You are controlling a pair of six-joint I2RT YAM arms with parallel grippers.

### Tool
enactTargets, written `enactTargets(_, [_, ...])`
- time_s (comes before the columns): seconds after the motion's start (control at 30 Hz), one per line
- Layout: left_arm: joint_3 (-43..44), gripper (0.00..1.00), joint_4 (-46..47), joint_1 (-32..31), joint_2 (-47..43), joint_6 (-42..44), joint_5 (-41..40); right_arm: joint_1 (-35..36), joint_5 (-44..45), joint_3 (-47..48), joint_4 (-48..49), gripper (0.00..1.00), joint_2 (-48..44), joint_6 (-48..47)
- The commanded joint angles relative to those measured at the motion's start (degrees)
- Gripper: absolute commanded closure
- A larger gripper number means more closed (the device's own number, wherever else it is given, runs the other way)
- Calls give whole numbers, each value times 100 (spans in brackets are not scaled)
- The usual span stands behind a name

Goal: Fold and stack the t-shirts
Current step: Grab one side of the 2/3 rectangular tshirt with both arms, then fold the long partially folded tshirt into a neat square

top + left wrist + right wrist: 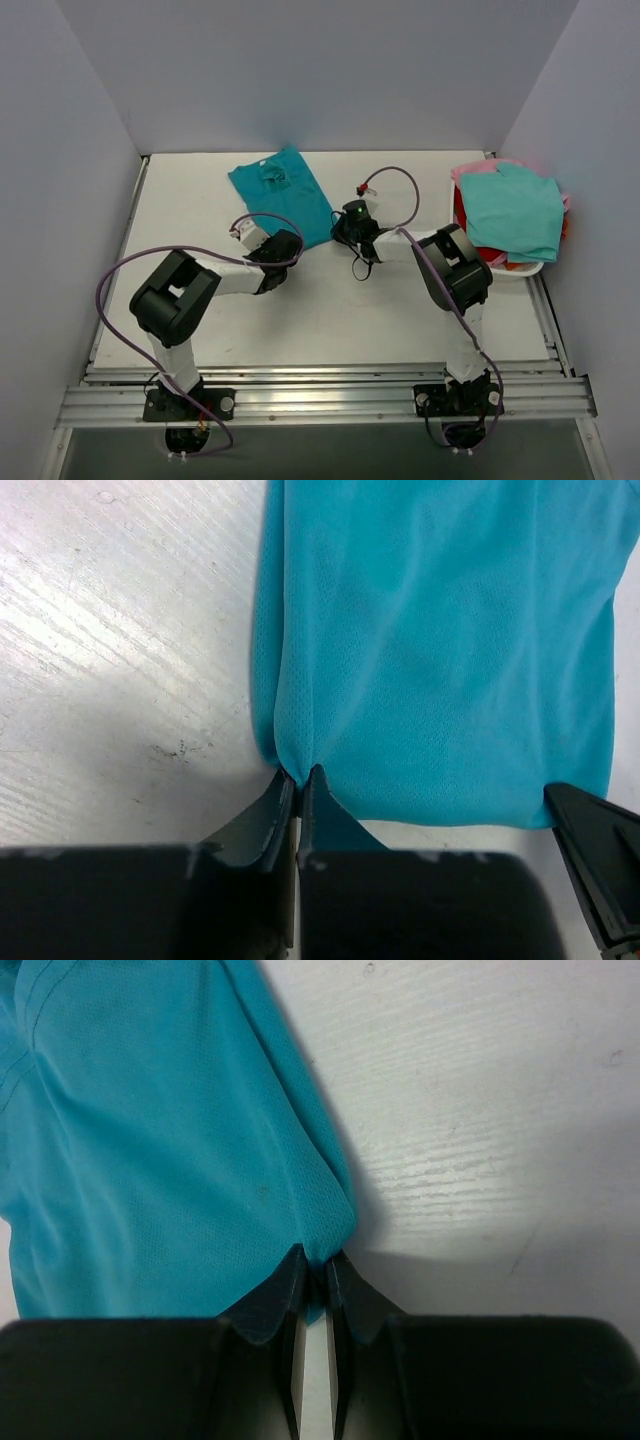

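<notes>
A deep teal-blue t-shirt [282, 193] lies folded lengthwise on the white table, collar at the far end. My left gripper [282, 243] is shut on its near left corner; the left wrist view shows the cloth [440, 640] pinched between the fingertips [297, 777]. My right gripper [343, 228] is shut on its near right corner; the right wrist view shows the cloth [170, 1150] pinched at the fingertips [317, 1260]. A lighter aqua-green t-shirt [515, 210] lies on top of red and pink ones in the basket.
A white plastic basket [520, 268] stands at the table's right edge, holding the other shirts. Grey walls close the table on the left, back and right. A metal rail runs along the near edge.
</notes>
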Motion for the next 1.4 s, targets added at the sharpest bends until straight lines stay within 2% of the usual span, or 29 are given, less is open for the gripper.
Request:
enactTargets(0.0, [-40,98,-478,-34,151,136,111,-1,172,-407,-419,100,-398,14])
enactTargets(0.17, [-365,98,-495,-218,-348,356,120,148,497,-1057,-497,100,-1040,181])
enactTargets(0.27, [-584,98,-820,-525,-700,374,-38,438,918,-1303,-910,100,-1559,278])
enactTargets(0.57, [-1296,98,-2147,-1527,-2623,-82,-250,1711,1999,-1822,-2368,100,-3053,902])
enactTargets(0.67, [-1349,98,-2666,-1747,-3256,-179,-320,2151,2403,-1902,-2905,100,-3536,1183])
enactTargets(0.8, [-1280,98,-3342,-2011,-4013,-259,-469,2398,2677,-1771,-3414,100,-3941,1342])
enactTargets(1.0, [-999,94,-3555,-1985,-4665,180,-750,2434,3081,-1191,-3723,100,-3644,1193])
enactTargets(1.17, [-410,93,-3467,-1485,-4245,769,-690,2373,3345,-270,-3793,100,-3003,851])
enactTargets(1.37, [64,93,-2738,-695,-3857,1673,-162,2162,3468,1031,-3986,100,-2010,498])
